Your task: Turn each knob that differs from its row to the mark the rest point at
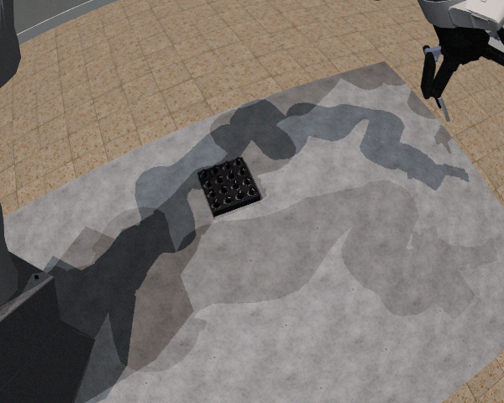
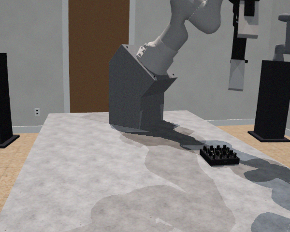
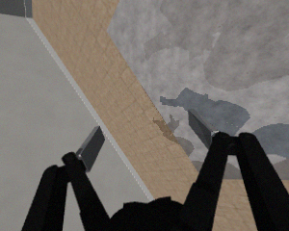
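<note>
Knob box (image 1: 229,185): untouched mid-table, knob settings unreadable; gripper (image 1: 474,84) spread wide, empty, far right, high above; turning apparently outstanding.

The top view is looking steeply down from high up, taking in most of the table (image 1: 286,303). The exterior view is sitting low near one table (image 2: 90,162) end, facing along it toward the arm's pedestal (image 2: 130,94). Both are sharing the box (image 1: 229,186) (image 2: 219,155). The wrist view is peering past the gripper (image 3: 146,137) at the table's edge.
</note>
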{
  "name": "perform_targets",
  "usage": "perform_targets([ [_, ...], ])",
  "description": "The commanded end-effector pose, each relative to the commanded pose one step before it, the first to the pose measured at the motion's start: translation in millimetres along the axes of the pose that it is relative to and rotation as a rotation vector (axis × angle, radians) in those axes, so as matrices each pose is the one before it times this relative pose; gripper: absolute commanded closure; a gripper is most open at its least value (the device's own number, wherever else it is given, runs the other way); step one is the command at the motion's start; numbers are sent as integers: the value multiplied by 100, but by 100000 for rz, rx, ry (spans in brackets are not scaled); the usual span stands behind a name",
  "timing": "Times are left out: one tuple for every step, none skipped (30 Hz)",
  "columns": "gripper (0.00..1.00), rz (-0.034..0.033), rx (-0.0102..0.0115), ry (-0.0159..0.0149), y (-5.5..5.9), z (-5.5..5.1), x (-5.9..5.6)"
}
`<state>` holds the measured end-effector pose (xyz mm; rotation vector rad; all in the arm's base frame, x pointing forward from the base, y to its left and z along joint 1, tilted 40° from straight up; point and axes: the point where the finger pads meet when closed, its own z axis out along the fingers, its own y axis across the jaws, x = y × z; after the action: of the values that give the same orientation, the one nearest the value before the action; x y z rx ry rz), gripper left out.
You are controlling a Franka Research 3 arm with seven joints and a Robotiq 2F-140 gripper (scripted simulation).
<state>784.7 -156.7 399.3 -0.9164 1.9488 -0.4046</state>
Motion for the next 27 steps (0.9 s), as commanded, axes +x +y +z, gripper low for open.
perform_targets([
  [0, -15388, 2568, -1385, 355, -760, -391],
  [0, -1446, 95, -100, 91, -145, -163],
  [0, -1477, 93, -102, 94, -147, -165],
  [0, -1473, 89, -103, 95, -145, -163],
  [0, -1483, 85, -105, 97, -145, -163],
  [0, -1509, 82, -108, 100, -146, -164],
  [0, -1511, 77, -109, 102, -145, -163],
  [0, -1516, 72, -111, 104, -143, -163],
  [0, -1500, 67, -111, 105, -140, -160],
  [0, -1481, 61, -111, 106, -137, -157],
  [0, -1463, 55, -111, 107, -133, -154],
  [0, -1446, 49, -112, 108, -130, -152],
  [0, -1433, 44, -113, 110, -127, -150],
  [0, -1409, 38, -113, 110, -123, -147],
  [0, -1392, 32, -114, 111, -119, -145],
  [0, 0, 0, 0, 0, 0, 0],
  [0, 0, 0, 0, 0, 0, 0],
  [0, -3842, 62, -325, 325, -319, -395],
  [0, -1245, 12, -110, 108, -100, -130],
  [0, -1263, 7, -114, 112, -99, -132],
  [0, -1276, 3, -117, 116, -98, -133],
  [0, -1282, -2, -120, 119, -97, -134],
  [0, -1283, -7, -123, 121, -95, -135],
  [0, -1279, -11, -126, 124, -92, -135],
  [0, -1272, -16, -128, 126, -90, -135],
  [0, -1264, -21, -130, 128, -87, -135],
  [0, -1254, -25, -133, 129, -84, -135],
])
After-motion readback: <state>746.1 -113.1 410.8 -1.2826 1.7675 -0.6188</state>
